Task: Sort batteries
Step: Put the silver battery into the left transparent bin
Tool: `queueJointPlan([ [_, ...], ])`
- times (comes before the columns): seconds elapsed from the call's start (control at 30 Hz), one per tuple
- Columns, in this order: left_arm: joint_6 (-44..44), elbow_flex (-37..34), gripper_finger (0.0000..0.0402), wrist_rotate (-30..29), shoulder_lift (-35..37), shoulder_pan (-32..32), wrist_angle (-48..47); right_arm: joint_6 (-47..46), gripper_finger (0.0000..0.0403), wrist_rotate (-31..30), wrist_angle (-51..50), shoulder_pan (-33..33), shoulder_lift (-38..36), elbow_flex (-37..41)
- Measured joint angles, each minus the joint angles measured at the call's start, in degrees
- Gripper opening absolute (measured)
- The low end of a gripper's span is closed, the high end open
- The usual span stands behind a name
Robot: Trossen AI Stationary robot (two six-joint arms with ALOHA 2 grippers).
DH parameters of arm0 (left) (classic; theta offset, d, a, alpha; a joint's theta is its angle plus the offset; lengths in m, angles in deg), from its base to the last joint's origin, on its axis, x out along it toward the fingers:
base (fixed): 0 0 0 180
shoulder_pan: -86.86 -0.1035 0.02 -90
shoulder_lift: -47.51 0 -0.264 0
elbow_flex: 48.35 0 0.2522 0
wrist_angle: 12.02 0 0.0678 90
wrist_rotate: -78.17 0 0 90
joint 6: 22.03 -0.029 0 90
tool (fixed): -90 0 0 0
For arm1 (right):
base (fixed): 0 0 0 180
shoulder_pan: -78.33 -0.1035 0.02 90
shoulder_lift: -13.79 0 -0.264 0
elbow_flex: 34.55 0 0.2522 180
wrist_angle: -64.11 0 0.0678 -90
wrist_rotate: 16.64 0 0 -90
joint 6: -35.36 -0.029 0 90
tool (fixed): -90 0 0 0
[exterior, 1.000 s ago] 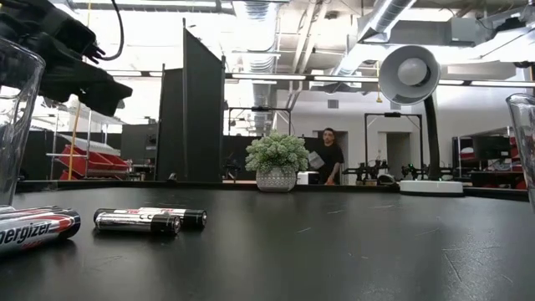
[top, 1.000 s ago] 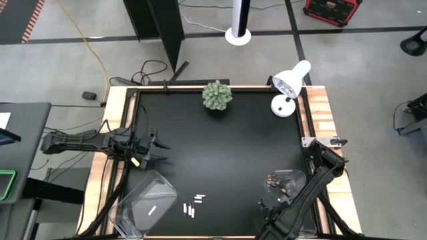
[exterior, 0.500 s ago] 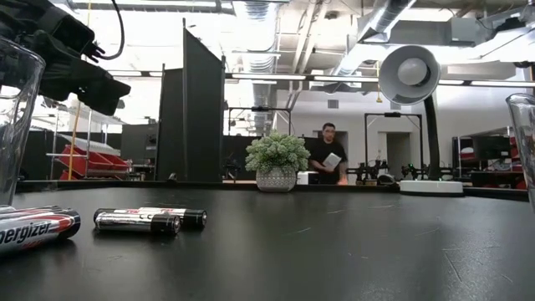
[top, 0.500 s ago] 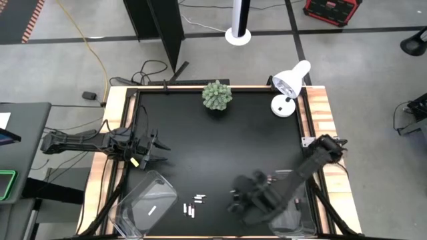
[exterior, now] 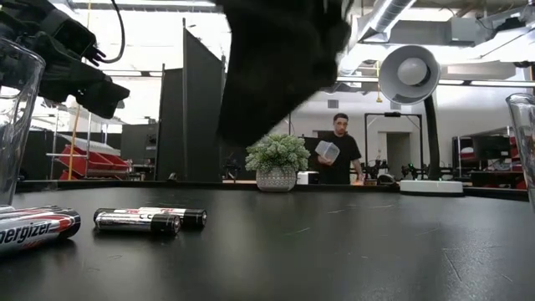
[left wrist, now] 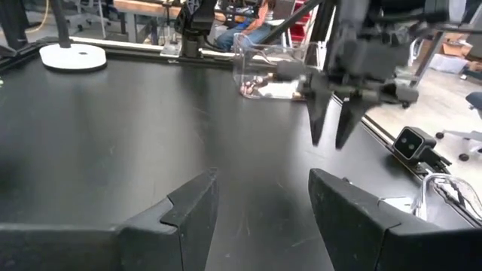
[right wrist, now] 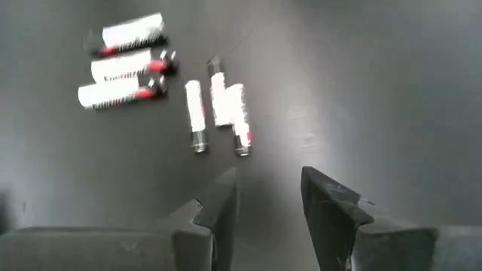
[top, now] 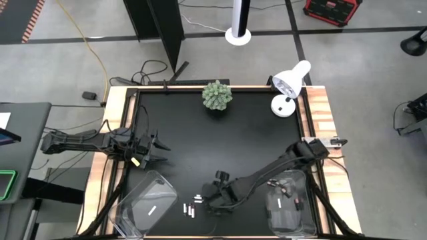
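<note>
Several white batteries with red ends (right wrist: 218,113) lie loose on the black table near its front edge, in two small groups (top: 198,198) (top: 190,211). The low view shows them lying on their sides (exterior: 150,220). My right gripper (right wrist: 267,196) hangs just right of them (top: 213,200), slanting down, open, with nothing between its fingers. In the left wrist view it stands fingers down (left wrist: 335,124). My left gripper (top: 159,152) waits open at the table's left side.
A clear bin (top: 147,203) holding one white battery stands at the front left. Another clear bin (top: 290,197) with dark batteries stands at the front right. A potted plant (top: 217,95) and a white lamp (top: 290,87) are at the far edge. A person (exterior: 338,155) stands in the room behind.
My right gripper has swung from over the front right bin toward the table's left along the near edge, and has come down close beside the loose white batteries. Its wrist has rolled and tipped further downward. The batteries have not moved.
</note>
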Motion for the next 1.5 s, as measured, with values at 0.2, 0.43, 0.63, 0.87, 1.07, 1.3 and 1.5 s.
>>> queueJointPlan([
  [0.2, 0.0, 0.0, 0.02, -0.36, -0.02, 0.0, -0.41, 0.8, 0.0148, 2.96, 1.82, 0.24, 2.83, 0.02],
  [0.43, 1.89, 0.0, 0.0199, 1.78, -0.8, 0.43, 1.28, -1.19, 0.0148, 1.45, -0.55, 0.24, 1.8, 0.0],
  [0.63, 3.78, 4.78, 0.0182, 2.57, -7.42, 3.55, 2.71, 0.68, 0.0148, -13.82, -1.21, -1.48, -2.71, -0.02],
  [0.87, 0.42, 15.41, 0.0178, -1.66, -25.02, 7.61, 2.34, 2.94, 0.0148, -39.27, -2.14, -5.41, -7.96, -0.04],
  [1.07, -1.63, 23.62, 0.0177, -3.86, -43.92, 10.8, 2.25, 2.94, 0.0148, -51.16, -3.26, -7.21, -8.85, -0.04],
  [1.3, -2.8, 32.88, 0.0177, -3.86, -62.85, 16.11, 0.97, -0.12, 0.0148, -55.94, -8.56, -7.84, -8.95, -0.04],
  [1.5, -2.28, 40.2, 0.0177, -4.55, -74.36, 19.64, -1.24, -1.21, 0.0148, -56.59, -11.32, -9.7, -9.51, -0.04],
])
